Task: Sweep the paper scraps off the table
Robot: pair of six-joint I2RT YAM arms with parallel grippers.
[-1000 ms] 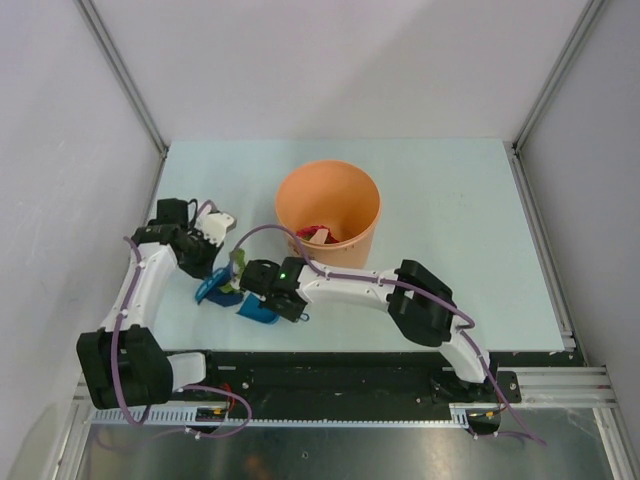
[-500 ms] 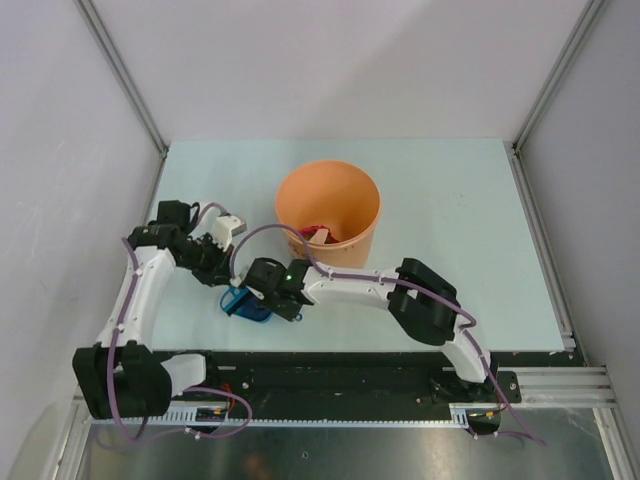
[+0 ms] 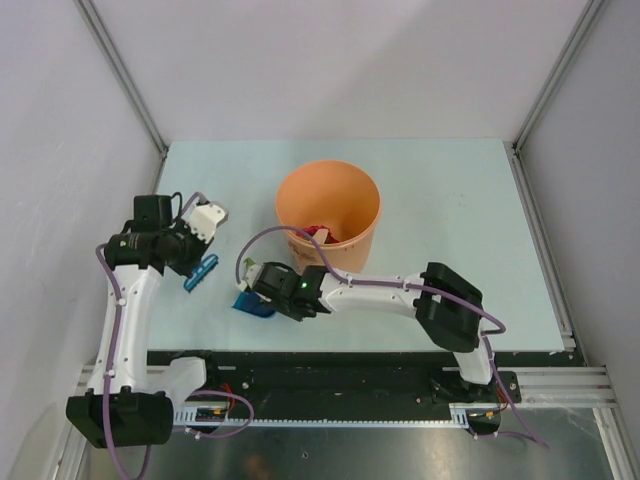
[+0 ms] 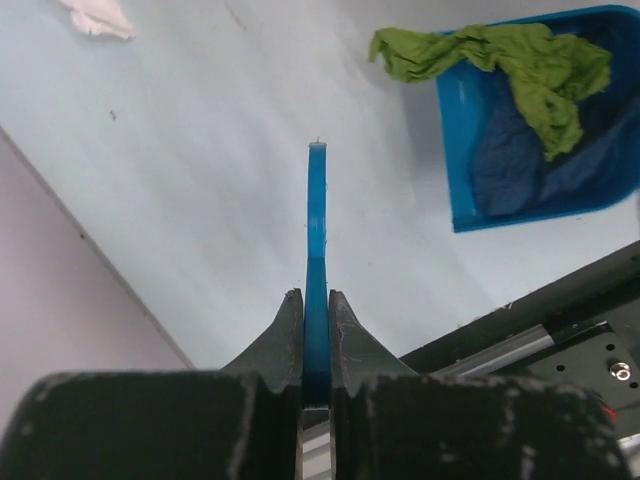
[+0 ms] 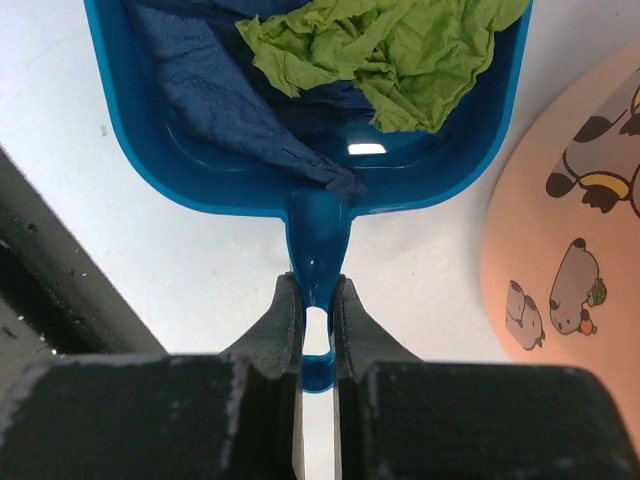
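Scraps [image 4: 500, 60], one green scrap [image 5: 390, 50] and one dark blue scrap [image 5: 220, 90] in the one dustpan [image 5: 200, 185] near the table's [image 3: 450, 200] front edge, one white scrap [image 4: 95, 15] loose on the table, right pincer [image 5: 317, 300] gripping the dustpan handle, left pincer [image 4: 316, 310] gripping the one brush [image 4: 316, 220], one bucket [image 3: 328, 215] behind, open room at right

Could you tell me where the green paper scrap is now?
In the right wrist view the green scrap lies atop a dark blue scrap in the blue dustpan, which the right gripper holds beside the orange bucket.
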